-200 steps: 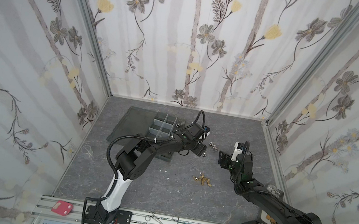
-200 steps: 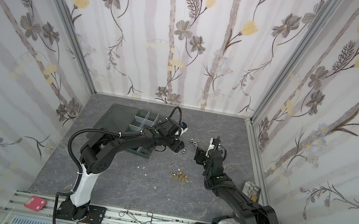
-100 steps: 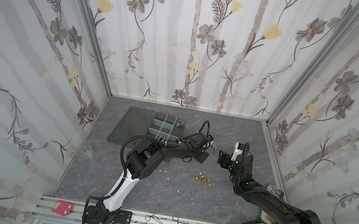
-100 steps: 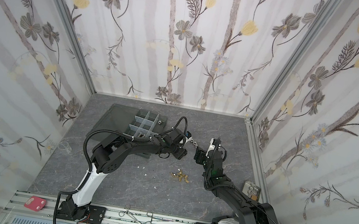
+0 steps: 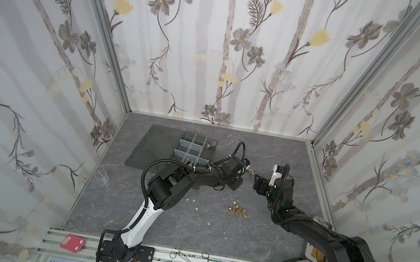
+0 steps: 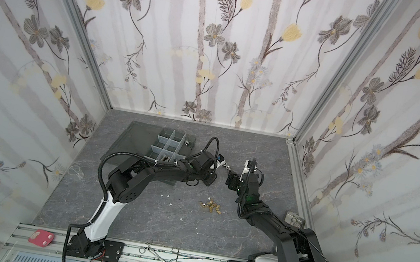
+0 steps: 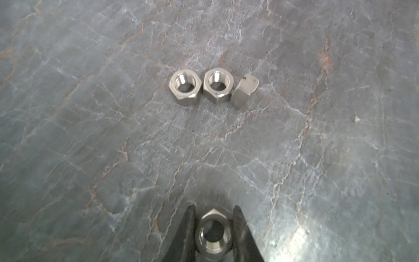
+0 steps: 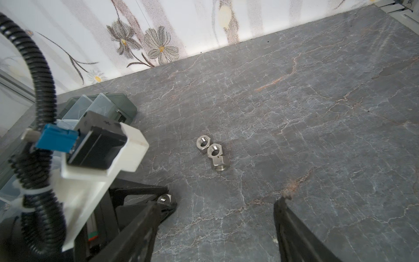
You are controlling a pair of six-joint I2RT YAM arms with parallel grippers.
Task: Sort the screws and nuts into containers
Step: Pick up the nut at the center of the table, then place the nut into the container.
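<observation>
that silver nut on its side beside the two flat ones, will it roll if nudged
The tipped nut seems to rest on a hex flat, so it likely topples or slides, not rolls. Shiny metal: probably stiff, slippery.

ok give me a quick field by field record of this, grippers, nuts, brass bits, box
left gripper: shut on one silver nut
right gripper: open, empty, pointed toward the left one
loose silver nuts: three in a close row on the table, two flat, one on its side
brass pieces: small cluster on the table, unsorted
organizer box: lid open flat, cells exposed, beside the left arm
</observation>
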